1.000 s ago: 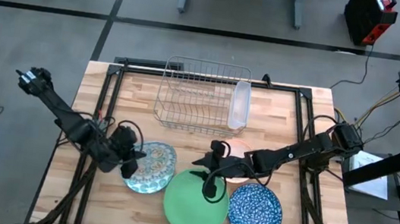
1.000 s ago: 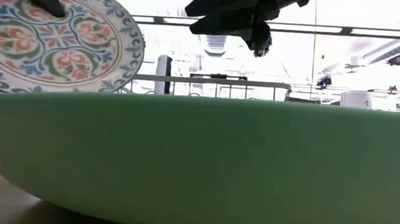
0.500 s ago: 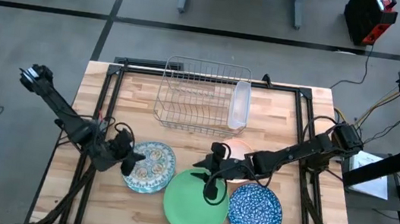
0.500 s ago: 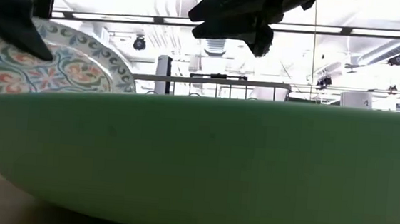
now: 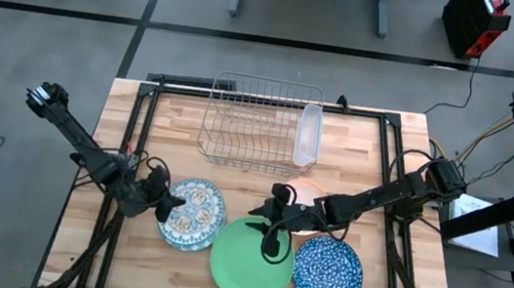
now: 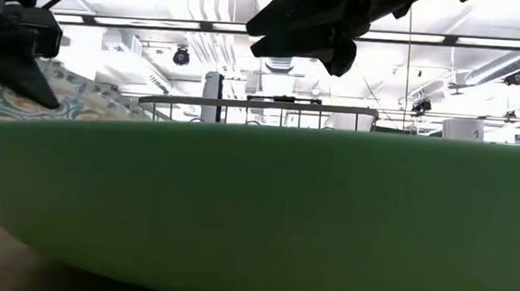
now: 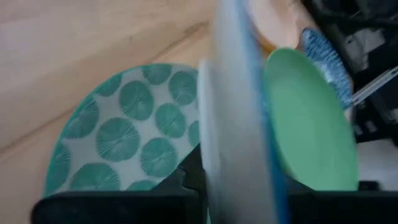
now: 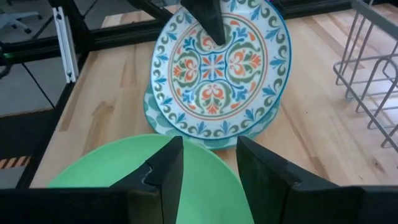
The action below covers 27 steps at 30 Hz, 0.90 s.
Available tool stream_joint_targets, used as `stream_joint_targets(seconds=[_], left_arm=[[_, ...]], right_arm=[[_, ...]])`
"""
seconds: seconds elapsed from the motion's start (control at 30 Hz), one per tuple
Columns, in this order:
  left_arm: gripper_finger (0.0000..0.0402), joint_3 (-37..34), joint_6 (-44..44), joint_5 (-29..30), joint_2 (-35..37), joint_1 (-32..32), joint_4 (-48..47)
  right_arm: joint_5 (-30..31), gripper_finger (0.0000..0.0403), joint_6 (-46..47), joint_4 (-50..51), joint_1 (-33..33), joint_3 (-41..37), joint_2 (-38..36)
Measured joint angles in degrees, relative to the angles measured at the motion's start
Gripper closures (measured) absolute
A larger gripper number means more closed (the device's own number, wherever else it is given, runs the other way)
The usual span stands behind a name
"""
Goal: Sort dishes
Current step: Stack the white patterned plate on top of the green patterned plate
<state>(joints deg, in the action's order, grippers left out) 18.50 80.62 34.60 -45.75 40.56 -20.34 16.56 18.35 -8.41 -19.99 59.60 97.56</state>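
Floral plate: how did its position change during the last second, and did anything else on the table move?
The left gripper, shut on the floral plate, lowered it from steeply tilted to less steeply tilted over the dotted plate; whether they touch cannot be told. The right gripper hangs open over the green plate, unmoved. The blue plate, pink bowl and rack stayed put.

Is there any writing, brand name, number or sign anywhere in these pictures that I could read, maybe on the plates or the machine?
None can be read.
The floral plate, held in the left claw, carries only a painted pattern, no words.
The dotted plate, green plate and blue speckled plate are likewise unlettered.
The red-and-black box on the floor shows no legible label.
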Motion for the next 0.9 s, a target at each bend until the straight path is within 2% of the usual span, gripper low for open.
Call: stream_joint_targets(seconds=[0.23, 0.63, 0.9], left_arm=[[0.0328, 0.0, 0.8, -4.0, -1.4, 0.0, -0.2], [0.0322, 0.1, 4.4, -5.4, -4.1, 0.0, -0.4], [0.0277, 0.1, 5.7, -5.5, -6.4, -0.1, -1.7]], right_arm=[[0.0, 0.0258, 0.7, -0.1, 0.0, -0.6, 0.0], [0.0, 0.0253, 1.2, -0.7, 0.0, -0.8, 0.0], [0.0, 0.0248, 1.9, -1.3, 0.0, -0.9, 0.0]])
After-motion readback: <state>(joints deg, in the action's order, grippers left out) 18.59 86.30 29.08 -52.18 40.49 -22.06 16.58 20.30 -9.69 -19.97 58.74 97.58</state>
